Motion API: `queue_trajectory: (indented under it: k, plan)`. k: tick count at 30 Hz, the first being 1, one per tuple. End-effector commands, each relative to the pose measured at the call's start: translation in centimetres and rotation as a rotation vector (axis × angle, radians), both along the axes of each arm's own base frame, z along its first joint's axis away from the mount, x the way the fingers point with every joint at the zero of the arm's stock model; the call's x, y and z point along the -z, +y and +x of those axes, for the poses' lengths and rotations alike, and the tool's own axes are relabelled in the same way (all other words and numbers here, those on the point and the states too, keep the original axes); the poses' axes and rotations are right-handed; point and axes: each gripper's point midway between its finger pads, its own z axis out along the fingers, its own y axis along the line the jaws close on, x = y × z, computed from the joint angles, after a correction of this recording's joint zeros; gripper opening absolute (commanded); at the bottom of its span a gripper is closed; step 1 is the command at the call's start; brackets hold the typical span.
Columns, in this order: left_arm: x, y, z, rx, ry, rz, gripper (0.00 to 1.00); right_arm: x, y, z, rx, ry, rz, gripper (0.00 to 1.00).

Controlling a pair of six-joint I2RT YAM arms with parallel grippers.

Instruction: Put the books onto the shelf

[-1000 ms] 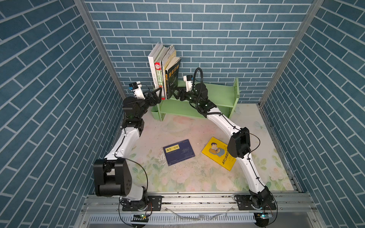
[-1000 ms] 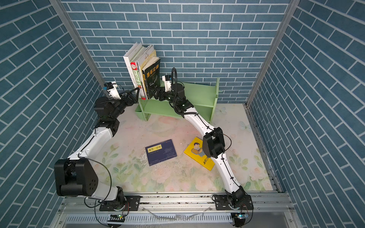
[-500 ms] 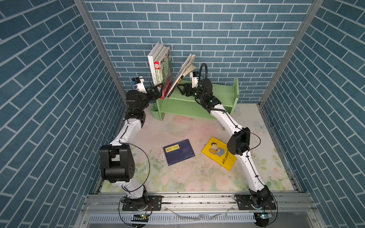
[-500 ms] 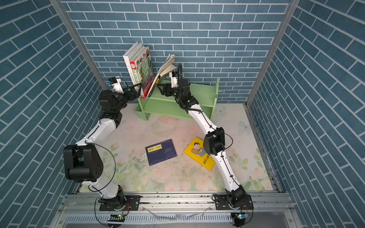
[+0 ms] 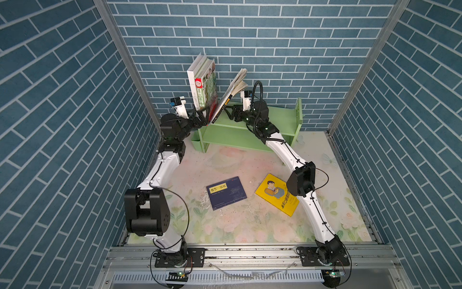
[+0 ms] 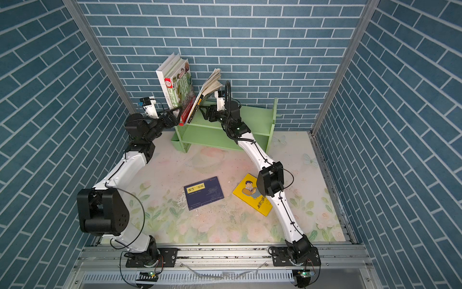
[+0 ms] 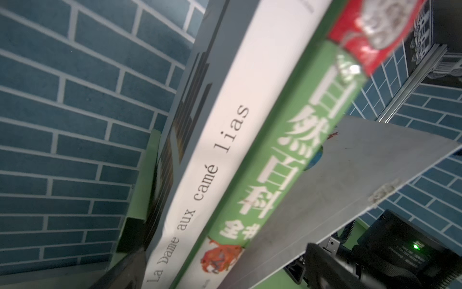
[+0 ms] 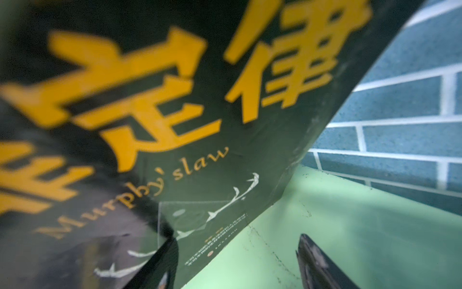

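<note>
On the left end of the light green shelf (image 5: 285, 120) the white book (image 5: 192, 82) and the green encyclopedia (image 5: 207, 85) stand upright. Three more books (image 5: 232, 90), the black one (image 8: 200, 125) outermost, lean right, away from that pair. My left gripper (image 5: 201, 117) is open at the foot of the upright pair, and their spines (image 7: 212, 162) lie between its fingers. My right gripper (image 5: 231, 111) is open on the shelf top under the leaning black cover. The navy book (image 5: 226, 192) and the yellow cartoon book (image 5: 273, 194) lie flat on the floor.
Blue brick walls close in the back and both sides. The right arm's elbow (image 5: 300, 180) hangs over a corner of the yellow book. The shelf's right half and its lower tier (image 5: 225, 136) hold no books. The floral mat (image 5: 225, 162) lies in front of the shelf.
The three right-hand books have tipped right, away from the upright white and green pair. My right gripper has moved a little toward the back wall and opened wider. My left gripper has shifted a little at the shelf's left end.
</note>
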Motion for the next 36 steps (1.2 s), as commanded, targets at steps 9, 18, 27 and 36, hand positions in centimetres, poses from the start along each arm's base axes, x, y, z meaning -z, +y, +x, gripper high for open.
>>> queue_trajectory:
  k: [9,18,27,36]
  plan:
    - [-1.5,-7.8,-4.9,0.057,-0.111,0.407,0.98,0.8,2.2,-2.0,-0.07,0.002,-0.01,0.75]
    - [-2.6,-6.2,-4.0,-0.035,-0.13,0.426,1.0,0.2,2.2,-2.2,-0.077,-0.015,-0.001,0.76]
    - [-2.3,-7.9,-1.7,0.053,-0.142,0.595,1.0,0.1,2.2,-2.4,-0.081,-0.011,-0.002,0.75]
    - [-1.2,-8.7,1.8,0.068,-0.173,0.681,1.0,0.1,2.1,-2.5,-0.084,-0.014,-0.008,0.75]
